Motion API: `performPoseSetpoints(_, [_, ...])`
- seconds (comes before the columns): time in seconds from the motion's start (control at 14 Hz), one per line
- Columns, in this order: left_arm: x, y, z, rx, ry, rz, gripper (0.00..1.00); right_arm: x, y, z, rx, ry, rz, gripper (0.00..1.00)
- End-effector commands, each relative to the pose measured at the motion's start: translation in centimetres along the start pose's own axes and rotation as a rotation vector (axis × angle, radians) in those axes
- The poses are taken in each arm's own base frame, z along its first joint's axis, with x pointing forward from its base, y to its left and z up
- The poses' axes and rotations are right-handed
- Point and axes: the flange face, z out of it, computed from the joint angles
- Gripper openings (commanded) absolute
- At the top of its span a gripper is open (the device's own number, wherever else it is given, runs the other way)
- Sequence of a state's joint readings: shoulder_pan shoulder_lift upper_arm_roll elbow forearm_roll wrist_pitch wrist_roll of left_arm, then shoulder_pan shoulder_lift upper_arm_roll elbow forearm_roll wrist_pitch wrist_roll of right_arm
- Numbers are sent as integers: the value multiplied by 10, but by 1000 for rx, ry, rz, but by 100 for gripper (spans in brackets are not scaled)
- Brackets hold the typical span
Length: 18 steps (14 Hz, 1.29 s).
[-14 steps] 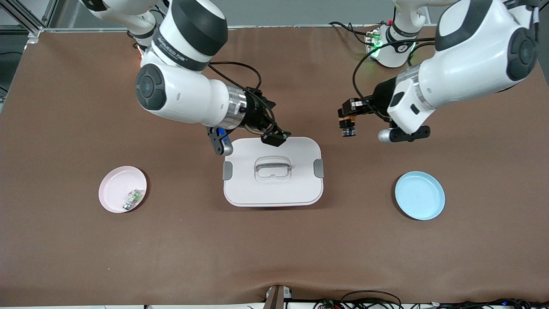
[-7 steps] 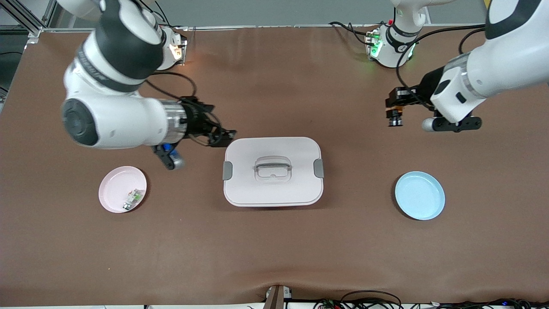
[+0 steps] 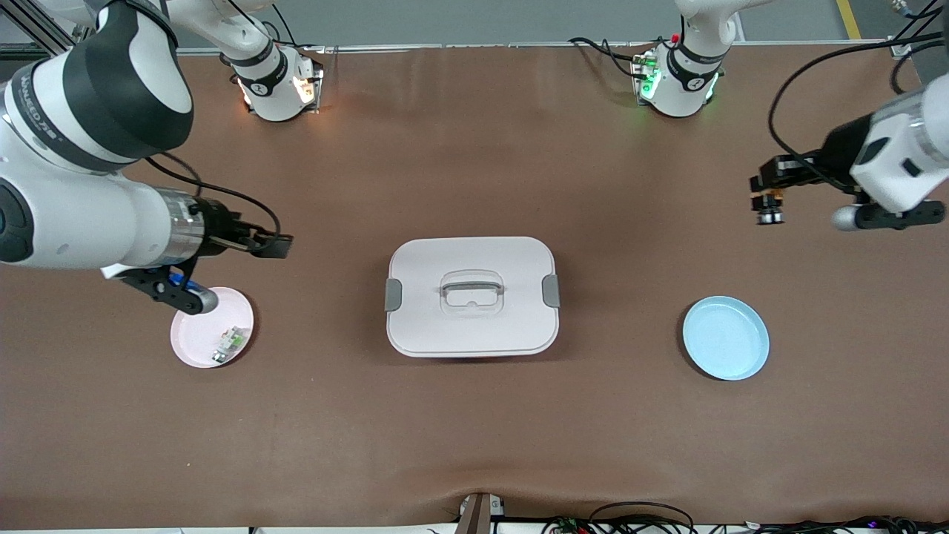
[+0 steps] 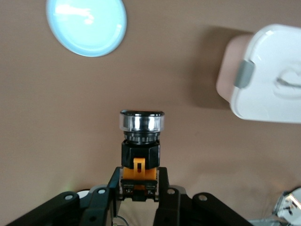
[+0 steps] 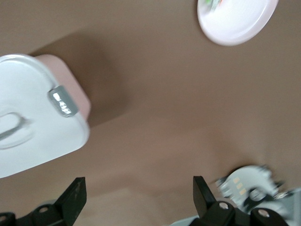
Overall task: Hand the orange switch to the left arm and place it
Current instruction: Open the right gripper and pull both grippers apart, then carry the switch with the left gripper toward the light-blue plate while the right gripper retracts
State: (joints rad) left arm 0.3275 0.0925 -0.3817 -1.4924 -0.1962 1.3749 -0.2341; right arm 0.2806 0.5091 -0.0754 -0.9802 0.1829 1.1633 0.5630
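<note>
My left gripper [image 3: 768,194] is shut on the orange switch [image 3: 767,213], a small black cylinder with an orange part, and holds it over bare table toward the left arm's end. In the left wrist view the switch [image 4: 141,141] sticks out from between the shut fingers of the left gripper [image 4: 138,178]. My right gripper [image 3: 276,245] is open and empty, over the table between the pink plate and the box [image 3: 472,326]. In the right wrist view the right gripper [image 5: 138,195] has wide-spread jaws with nothing between them. The white box stands mid-table.
A pink plate [image 3: 191,337] holding a small white-and-green component [image 3: 230,343] lies toward the right arm's end. A blue plate [image 3: 725,337] lies toward the left arm's end. Both arm bases stand along the table's edge farthest from the front camera.
Both grippers have drawn apart from the box. The left gripper carried the switch toward the left arm's end; the right gripper swung away toward the pink plate.
</note>
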Motion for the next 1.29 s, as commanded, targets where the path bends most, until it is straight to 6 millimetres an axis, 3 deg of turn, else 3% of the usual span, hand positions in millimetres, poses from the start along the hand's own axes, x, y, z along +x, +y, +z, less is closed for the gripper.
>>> performPoseSetpoints(0.0, [2, -23, -13, 56, 65, -34, 16, -1, 15, -10, -84, 68, -148, 100])
performPoseSetpoints(0.21, [17, -57, -21, 33, 128, -153, 16, 9, 48, -32, -122, 141, -276, 100])
performPoseSetpoints(0.36, [26, -65, -23, 6, 167, -312, 16, 10, 63, -46, -133, 198, -332, 100])
performPoseSetpoints(0.57, [43, -69, -13, -19, 189, -454, 16, 16, 111, -59, -100, 270, -364, 100])
performPoseSetpoints(0.93, [69, -91, 6, -60, 179, -677, 15, 17, 182, -45, -54, 323, -330, 100])
performPoseSetpoints(1.22, [87, -95, 21, -81, 189, -847, 15, 17, 215, -46, -35, 344, -279, 100])
